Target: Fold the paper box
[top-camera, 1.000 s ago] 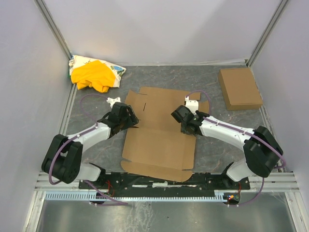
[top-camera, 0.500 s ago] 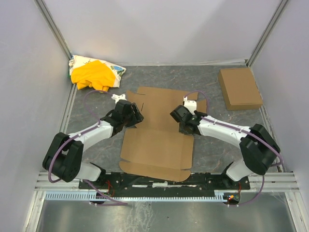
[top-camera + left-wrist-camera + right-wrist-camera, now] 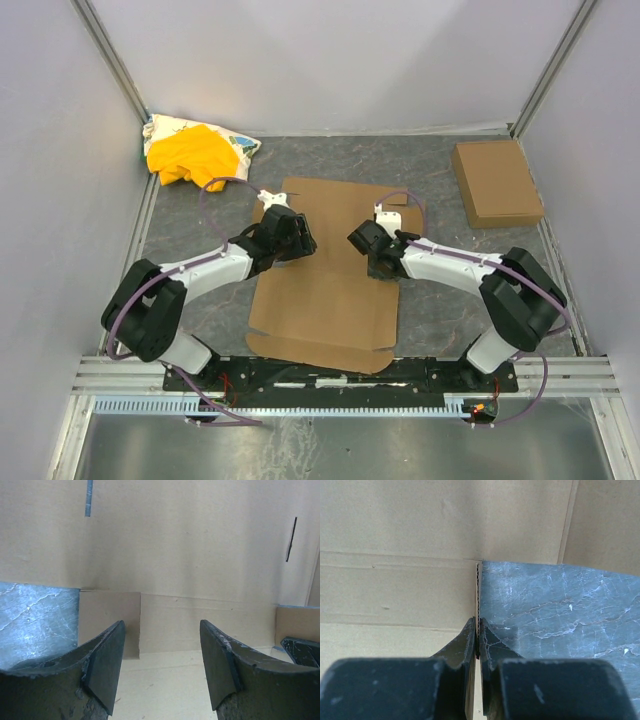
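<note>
1. The right fingers (image 3: 462,647) are closed on the thin corrugated edge of a flap of the paper box (image 3: 325,290). The bite looks shallow, so a lift might let the edge slip out or crush it.
2. The left fingers (image 3: 107,660) stand apart, holding nothing, low over the sheet's left part near a small side flap (image 3: 110,630). Closing away from the crease could bend the panel off its score.
3. The box lies flat and unfolded in the middle of the desk (image 3: 440,300). Pulled from one side only, the whole sheet may slide or turn rather than fold.
4. Both arms reach over the sheet, near each other. A wide swing risks a collision.
</note>
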`<action>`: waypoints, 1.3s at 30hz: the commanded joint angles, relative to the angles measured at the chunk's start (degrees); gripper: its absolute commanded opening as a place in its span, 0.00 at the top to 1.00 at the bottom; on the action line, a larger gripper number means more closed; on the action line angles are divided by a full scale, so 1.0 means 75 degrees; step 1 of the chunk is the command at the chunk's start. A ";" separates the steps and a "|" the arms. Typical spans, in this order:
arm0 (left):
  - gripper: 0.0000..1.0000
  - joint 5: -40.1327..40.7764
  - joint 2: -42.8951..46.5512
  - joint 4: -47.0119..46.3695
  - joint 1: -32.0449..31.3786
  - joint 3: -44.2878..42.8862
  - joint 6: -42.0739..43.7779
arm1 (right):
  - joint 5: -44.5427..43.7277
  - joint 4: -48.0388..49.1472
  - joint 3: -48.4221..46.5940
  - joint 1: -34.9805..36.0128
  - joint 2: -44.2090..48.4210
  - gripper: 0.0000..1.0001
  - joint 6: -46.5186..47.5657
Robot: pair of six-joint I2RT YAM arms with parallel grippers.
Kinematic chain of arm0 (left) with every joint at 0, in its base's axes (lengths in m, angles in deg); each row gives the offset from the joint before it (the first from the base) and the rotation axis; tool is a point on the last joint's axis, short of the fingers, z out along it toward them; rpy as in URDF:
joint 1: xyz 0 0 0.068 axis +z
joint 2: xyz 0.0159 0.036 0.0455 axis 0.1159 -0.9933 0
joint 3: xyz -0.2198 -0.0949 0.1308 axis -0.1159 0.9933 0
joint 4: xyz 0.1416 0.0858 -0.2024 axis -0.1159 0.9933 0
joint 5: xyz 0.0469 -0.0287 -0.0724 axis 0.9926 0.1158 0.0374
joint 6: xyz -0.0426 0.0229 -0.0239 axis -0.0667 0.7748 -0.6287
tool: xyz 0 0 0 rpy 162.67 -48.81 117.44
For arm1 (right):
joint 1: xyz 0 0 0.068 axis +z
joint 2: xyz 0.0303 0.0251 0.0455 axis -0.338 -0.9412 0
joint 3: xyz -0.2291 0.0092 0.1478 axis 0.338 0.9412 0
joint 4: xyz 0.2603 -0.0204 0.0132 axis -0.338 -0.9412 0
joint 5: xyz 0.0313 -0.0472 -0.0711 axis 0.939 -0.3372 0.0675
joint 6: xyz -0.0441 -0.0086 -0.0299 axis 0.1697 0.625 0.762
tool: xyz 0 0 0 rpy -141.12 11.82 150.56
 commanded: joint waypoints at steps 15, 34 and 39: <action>0.32 0.0279 -0.0759 -0.0084 -0.0096 -0.0279 0.0360 | 0.0199 0.0436 -0.0390 -0.0019 -0.0599 0.90 0.0307; 0.32 0.0298 -0.0879 -0.0086 -0.0097 -0.0221 0.0333 | -0.0151 0.0186 -0.1032 0.0355 -0.0468 0.55 0.1186; 0.33 0.0316 -0.0859 -0.0052 -0.0097 -0.0228 0.0349 | -0.0412 -0.0036 -0.1362 0.0356 -0.0633 0.55 0.1424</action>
